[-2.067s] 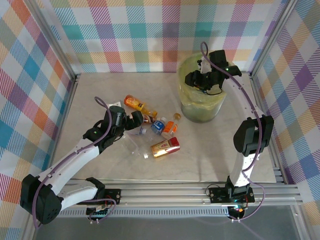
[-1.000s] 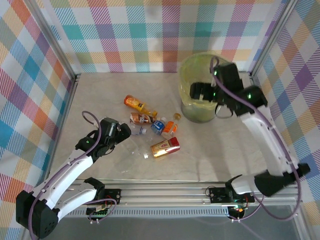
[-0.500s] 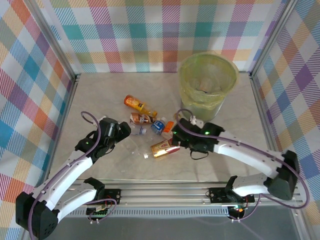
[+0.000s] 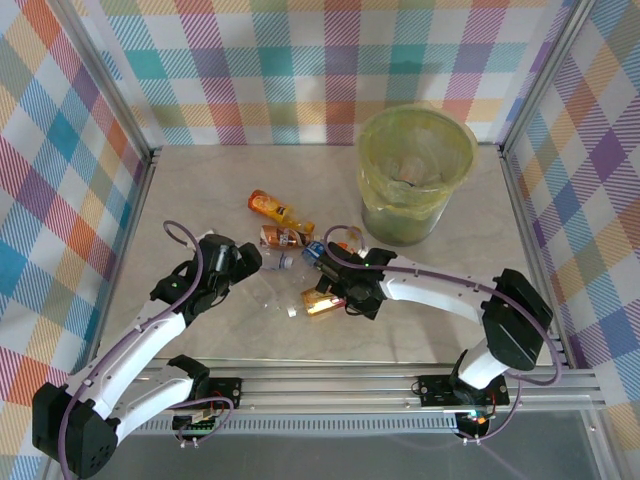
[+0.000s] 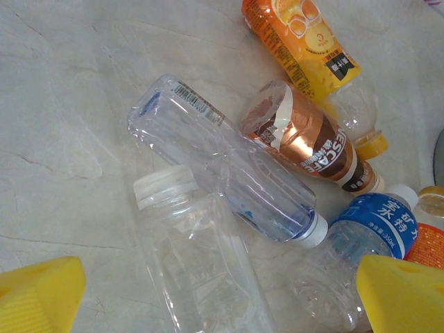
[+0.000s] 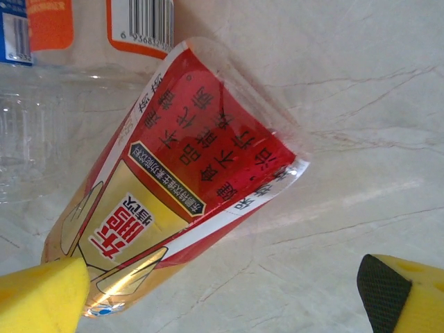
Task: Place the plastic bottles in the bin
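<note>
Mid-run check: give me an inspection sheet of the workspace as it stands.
Surface: marble tabletop, no spills seen.
Job's things: bin upright at the far right; orange bottle, brown bottle, blue-label bottle, red-gold bottle and clear bottles lying clustered mid-table.
Clutter: nothing seen.
Grippers: left gripper open above the clear bottles; right gripper open at the red-gold bottle.
Cables: purple cables loop off both arms.
Surroundings: checked walls, metal frame.

Lab test cell, plaid cloth walls [image 4: 300, 70], aluminium frame rails [image 4: 330, 385], marble-look tabletop [image 4: 200, 180]
</note>
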Robot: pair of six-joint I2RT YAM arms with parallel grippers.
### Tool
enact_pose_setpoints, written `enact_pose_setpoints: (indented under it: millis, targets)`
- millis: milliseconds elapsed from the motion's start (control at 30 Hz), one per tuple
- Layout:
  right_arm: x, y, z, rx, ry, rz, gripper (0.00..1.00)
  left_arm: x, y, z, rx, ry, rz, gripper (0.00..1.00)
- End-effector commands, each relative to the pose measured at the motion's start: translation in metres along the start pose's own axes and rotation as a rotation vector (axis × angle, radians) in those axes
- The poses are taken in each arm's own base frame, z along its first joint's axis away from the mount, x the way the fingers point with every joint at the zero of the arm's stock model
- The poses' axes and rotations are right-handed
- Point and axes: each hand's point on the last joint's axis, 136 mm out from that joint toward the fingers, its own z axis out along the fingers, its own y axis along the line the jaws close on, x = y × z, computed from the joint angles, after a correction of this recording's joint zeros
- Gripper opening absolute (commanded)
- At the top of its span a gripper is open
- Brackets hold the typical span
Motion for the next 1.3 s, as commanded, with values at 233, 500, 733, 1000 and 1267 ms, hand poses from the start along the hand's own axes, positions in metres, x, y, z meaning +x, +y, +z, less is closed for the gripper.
enact_pose_setpoints:
  millis: [233,500,733,1000,1267]
  targets:
    - [0.009,0.023,0.020,-0.050,0.073,0.070,1.00,0.006,0.008,0.004,0.002,0.015,0.012,1.00]
    - [0.007,0.019,0.039,-0.045,0.075,0.116,1.00,0.006,0.008,0.005,0.010,0.016,0.005,1.00]
    - [0.006,0.003,0.055,-0.020,0.061,0.168,1.00,0.006,0.008,0.007,0.008,0.021,0.000,1.00]
    - [0.006,-0.020,0.063,0.030,0.048,0.183,1.00,0.005,0.009,0.006,0.005,0.014,-0.008,1.00]
    - [0.000,-0.041,0.063,0.065,0.019,0.177,0.89,0.004,0.011,0.005,0.000,0.007,-0.010,1.00]
